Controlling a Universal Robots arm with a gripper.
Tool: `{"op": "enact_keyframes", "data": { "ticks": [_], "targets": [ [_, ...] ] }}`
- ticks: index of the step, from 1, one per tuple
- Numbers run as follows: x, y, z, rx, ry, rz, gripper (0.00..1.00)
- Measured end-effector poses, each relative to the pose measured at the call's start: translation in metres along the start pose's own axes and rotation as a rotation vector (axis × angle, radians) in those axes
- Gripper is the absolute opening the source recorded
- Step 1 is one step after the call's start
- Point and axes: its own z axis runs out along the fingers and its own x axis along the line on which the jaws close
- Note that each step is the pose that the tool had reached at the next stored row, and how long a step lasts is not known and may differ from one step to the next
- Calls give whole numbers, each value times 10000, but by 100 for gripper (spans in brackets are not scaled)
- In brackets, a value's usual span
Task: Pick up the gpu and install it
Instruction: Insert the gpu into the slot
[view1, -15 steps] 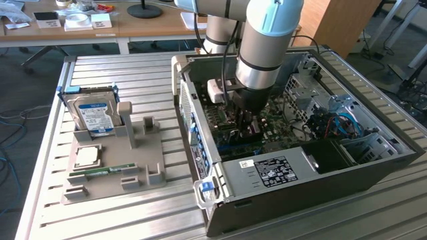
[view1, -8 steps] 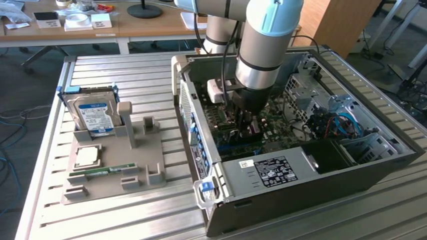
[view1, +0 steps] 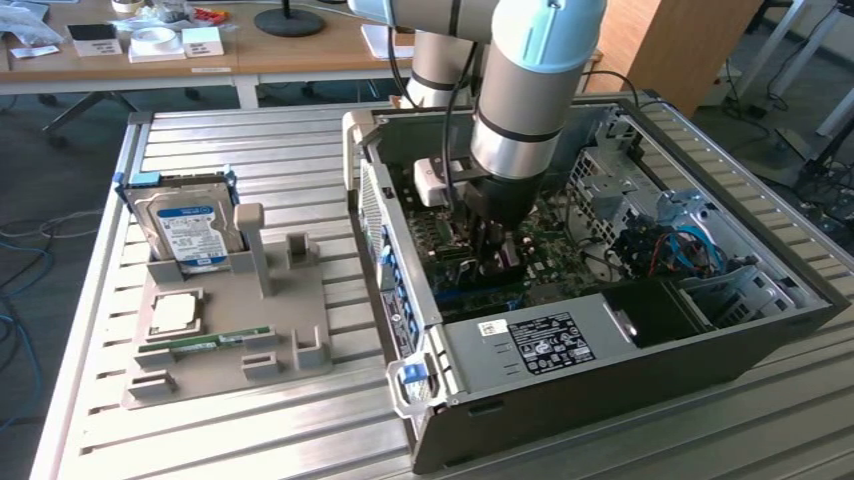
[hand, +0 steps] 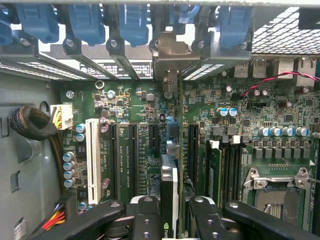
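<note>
The gpu (hand: 169, 187) shows edge-on as a slim card standing upright over the black expansion slots of the green motherboard (hand: 145, 100). Its metal bracket (hand: 170, 57) reaches the case's rear slot openings. My gripper (hand: 170, 217) is shut on the card, one black finger (hand: 145, 220) on each side of it. In the exterior view the gripper (view1: 494, 250) is deep inside the open computer case (view1: 534, 350), low over the motherboard.
Blue slot retainers (hand: 85, 20) line the case's rear wall. A white slot (hand: 92, 155) and a CPU socket (hand: 280, 195) flank the card. On the table at the exterior view's left, a grey holder (view1: 227, 330) carries a hard drive (view1: 187, 225), a processor (view1: 174, 312) and a green memory stick (view1: 200, 345).
</note>
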Motion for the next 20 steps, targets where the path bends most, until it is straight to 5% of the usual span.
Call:
{"op": "enact_keyframes", "data": {
  "ticks": [20],
  "targets": [
    [0, 20, 41, 35, -6, -2, 27]
  ]
}}
